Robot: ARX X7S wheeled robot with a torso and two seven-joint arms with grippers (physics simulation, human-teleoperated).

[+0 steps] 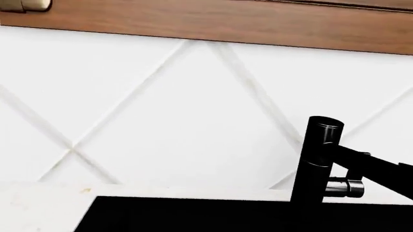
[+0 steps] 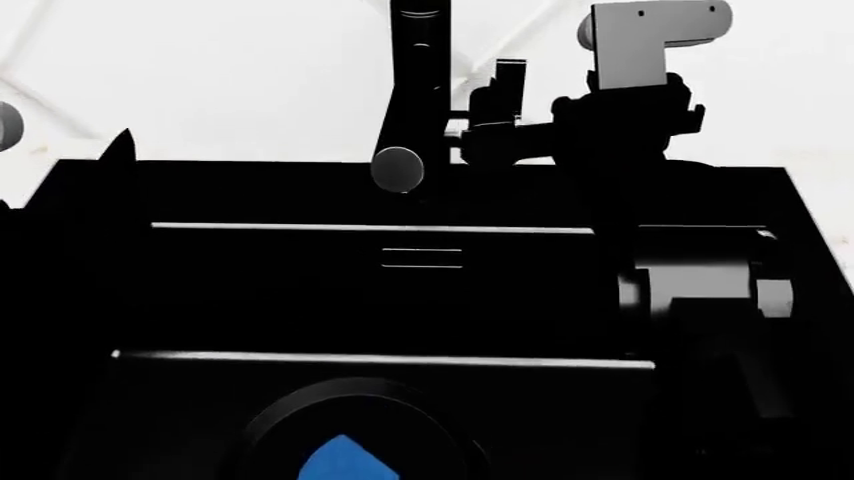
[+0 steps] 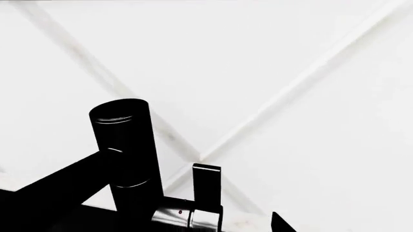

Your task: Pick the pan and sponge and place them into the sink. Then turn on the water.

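Right end effector at the faucet lever
Right end effector (image 2: 497, 105), jaws' spread unclear, sits just at 3 o'clock of the faucet (image 2: 416, 90); sponge (image 2: 344, 462) lies in the pan (image 2: 267, 440) inside the sink (image 2: 200, 290), at 6 o'clock.

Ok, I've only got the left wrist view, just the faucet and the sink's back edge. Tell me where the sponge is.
Observer: The sponge lies inside the round pan, which sits low in the sink.
Operator: Now give me the right gripper.
Observer: The right gripper is beside the faucet. Its fingers are apart, with one next to the silver lever joint.
Operator: Report any water.
Observer: The head view shows no stream falling into the basin.
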